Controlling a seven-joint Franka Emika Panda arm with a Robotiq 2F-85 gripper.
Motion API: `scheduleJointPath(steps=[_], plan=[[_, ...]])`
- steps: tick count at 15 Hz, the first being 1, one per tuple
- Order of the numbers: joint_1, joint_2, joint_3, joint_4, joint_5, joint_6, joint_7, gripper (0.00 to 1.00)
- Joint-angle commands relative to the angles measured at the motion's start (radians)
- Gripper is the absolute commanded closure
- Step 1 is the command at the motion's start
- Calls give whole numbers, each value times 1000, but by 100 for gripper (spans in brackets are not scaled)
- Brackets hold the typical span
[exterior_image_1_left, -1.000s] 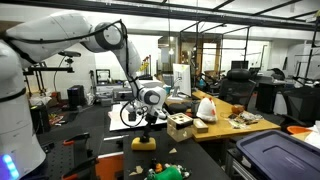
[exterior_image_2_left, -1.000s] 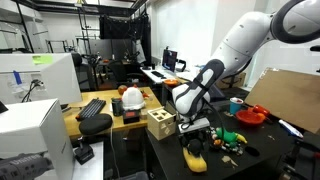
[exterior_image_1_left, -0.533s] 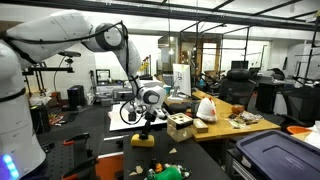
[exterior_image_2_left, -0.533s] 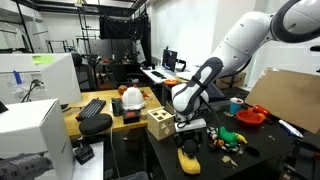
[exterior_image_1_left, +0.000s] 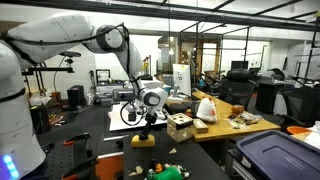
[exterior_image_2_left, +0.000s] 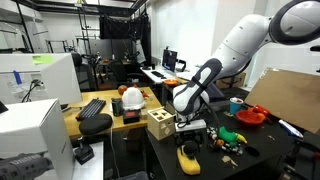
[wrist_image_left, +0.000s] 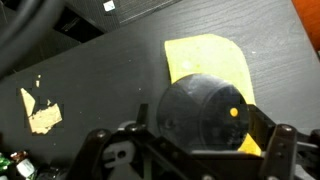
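A busy lab surrounds a black table (exterior_image_1_left: 95, 125). In an exterior view, the gripper (exterior_image_1_left: 148, 124) hangs just above a yellow piece (exterior_image_1_left: 144, 141) near the table's front edge, with a wooden box (exterior_image_1_left: 180, 125) close beside the fingers.

In an exterior view, the box (exterior_image_2_left: 159, 123) and small toys (exterior_image_2_left: 228, 138) flank the gripper (exterior_image_2_left: 190, 128), and bare tabletop lies beyond.

In the wrist view, the fingers stand apart around a dark round thing (wrist_image_left: 205, 112) over the yellow piece (wrist_image_left: 205, 55). They do not grip it. Open table lies ahead, and a torn scrap (wrist_image_left: 42, 110) sits well aside.
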Motion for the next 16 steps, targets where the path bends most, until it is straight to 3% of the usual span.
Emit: scheduleJointPath(steps=[1, 3, 10, 16], plan=[[4, 5, -4, 7, 4, -4, -2, 0], [4, 6, -4, 7, 4, -4, -2, 0], [-126, -131, 50, -109, 161, 192, -110, 0], [-110, -260, -98, -204, 75, 201, -78, 0]])
